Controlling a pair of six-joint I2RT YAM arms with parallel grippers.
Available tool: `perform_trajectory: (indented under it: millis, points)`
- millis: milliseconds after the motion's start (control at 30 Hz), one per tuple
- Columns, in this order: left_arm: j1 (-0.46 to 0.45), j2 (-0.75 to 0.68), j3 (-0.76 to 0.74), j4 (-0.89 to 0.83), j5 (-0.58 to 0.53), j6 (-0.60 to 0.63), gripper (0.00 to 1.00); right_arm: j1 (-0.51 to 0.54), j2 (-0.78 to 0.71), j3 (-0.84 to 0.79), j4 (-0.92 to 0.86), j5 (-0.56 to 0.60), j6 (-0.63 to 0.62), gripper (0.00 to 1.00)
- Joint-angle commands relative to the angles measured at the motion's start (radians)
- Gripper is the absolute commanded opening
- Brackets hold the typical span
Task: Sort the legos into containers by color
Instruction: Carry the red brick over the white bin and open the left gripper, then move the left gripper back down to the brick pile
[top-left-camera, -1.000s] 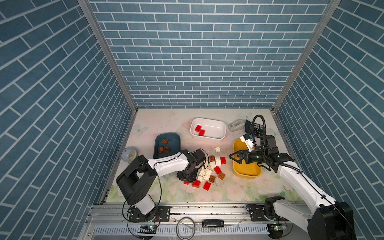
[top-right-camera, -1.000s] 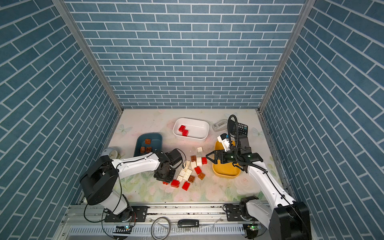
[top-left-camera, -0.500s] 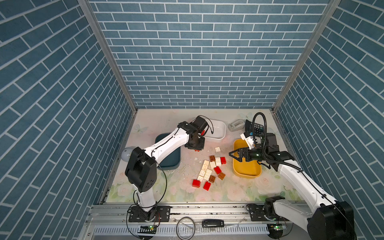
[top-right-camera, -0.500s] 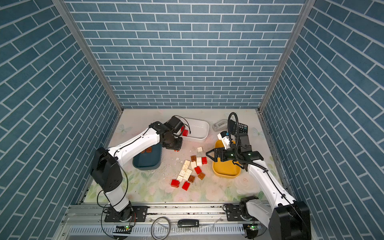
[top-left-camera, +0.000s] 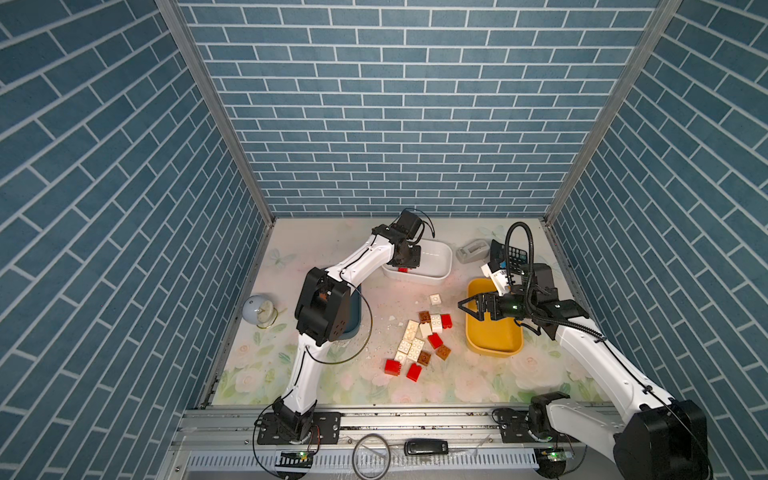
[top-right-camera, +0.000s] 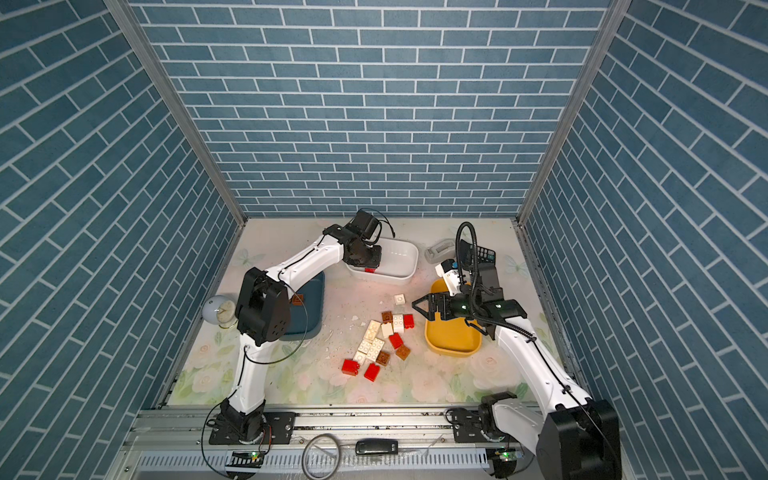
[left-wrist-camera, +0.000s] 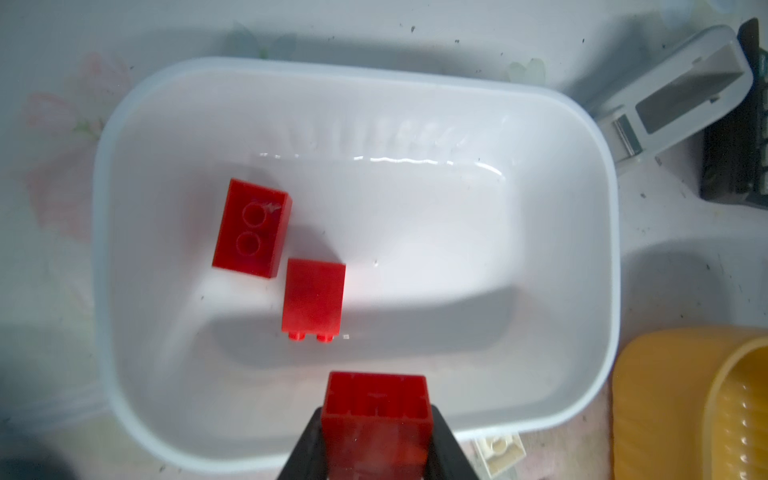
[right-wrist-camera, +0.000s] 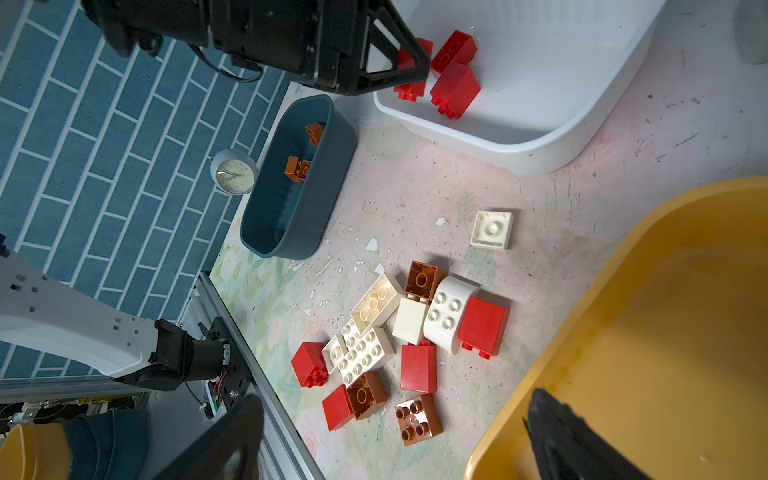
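My left gripper (left-wrist-camera: 376, 415) is shut on a red lego (left-wrist-camera: 376, 419) and hangs over the near end of the white container (left-wrist-camera: 540, 208), where two red legos (left-wrist-camera: 250, 228) lie. In both top views it stands at the tub's left end (top-left-camera: 409, 264) (top-right-camera: 368, 259). My right gripper (top-left-camera: 467, 306) is open and empty at the left rim of the yellow container (top-left-camera: 492, 336). Red, brown and white legos (right-wrist-camera: 399, 332) lie loose between the tubs. The teal container (right-wrist-camera: 291, 187), partly behind my left arm, holds brown legos (right-wrist-camera: 298, 169).
A small round clock (top-left-camera: 259, 309) stands by the left wall. A grey tape dispenser (top-left-camera: 471, 251) and a black calculator (top-left-camera: 517, 253) sit at the back right. Brick-pattern walls close three sides; a metal rail (top-left-camera: 374, 419) runs along the front.
My left arm has swung from the loose pile up and back to the white container, carrying the red lego. My right arm has barely moved and stays open.
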Motion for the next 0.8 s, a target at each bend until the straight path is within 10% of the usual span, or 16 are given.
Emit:
perform_trajectory:
  millis: [0, 267, 400, 767]
  points:
    - [0.017, 0.044, 0.052, 0.083, -0.014, 0.02, 0.33, -0.007, 0.01, 0.032, -0.003, 0.004, -0.04, 0.99]
    - [0.037, 0.152, 0.17, 0.142, -0.027, 0.001, 0.4, -0.011, 0.024, 0.037, -0.003, 0.003, -0.042, 0.99]
    - [0.04, 0.171, 0.224, 0.106, -0.031, 0.007, 0.6, -0.012, 0.025, 0.036, -0.005, 0.003, -0.042, 0.99]
    - [0.03, 0.002, 0.125, -0.077, 0.002, 0.041, 0.8, -0.016, 0.006, 0.022, -0.022, 0.017, -0.052, 0.99]
